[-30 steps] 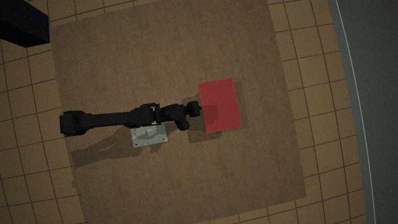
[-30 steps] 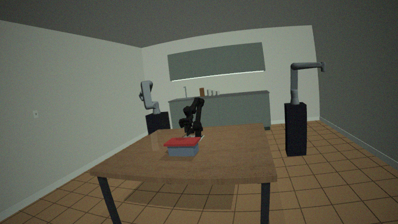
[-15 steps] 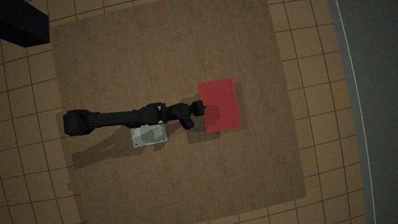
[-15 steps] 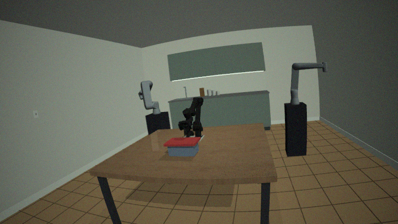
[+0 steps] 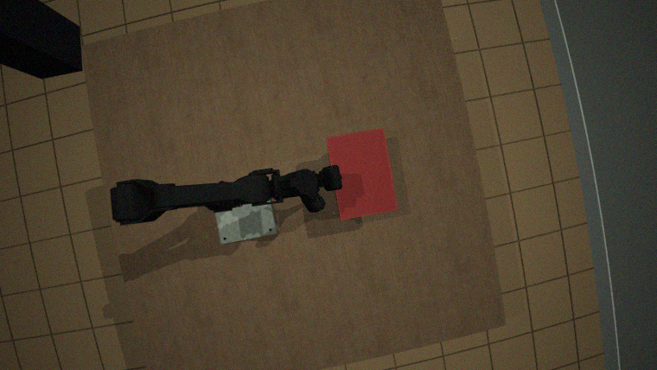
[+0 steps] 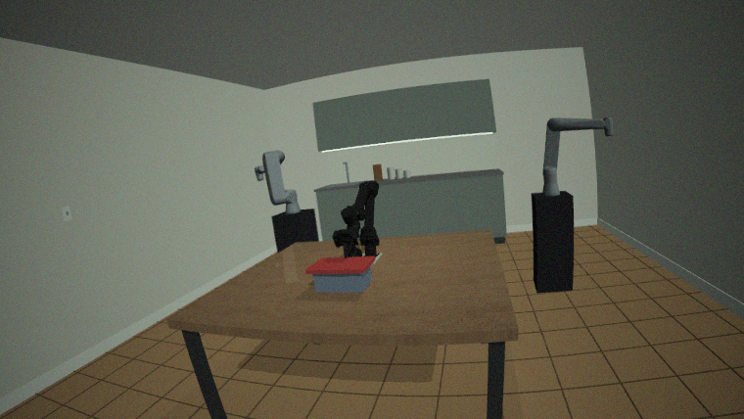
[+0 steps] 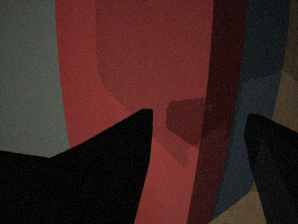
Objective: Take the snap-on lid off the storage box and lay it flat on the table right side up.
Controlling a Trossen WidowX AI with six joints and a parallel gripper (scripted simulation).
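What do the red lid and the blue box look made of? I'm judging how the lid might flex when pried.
Red lid: probably matte plastic; flat, uniform colour, thin overhanging edge, no gloss. Blue-grey box: likely the same, with plain dull walls. Neither shows texture, so stiffness stays a guess.

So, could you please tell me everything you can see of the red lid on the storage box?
The red lid is a flat, plain rectangle, matte and plastic-looking, with a thin rim overhanging the blue-grey storage box it sits on, right side up. The exterior view shows it roughly level and apparently not yet off. The box stands on the wooden table. The gripper is at the lid's edge nearest the arm, its fingers straddling that rim; no grip is visible.
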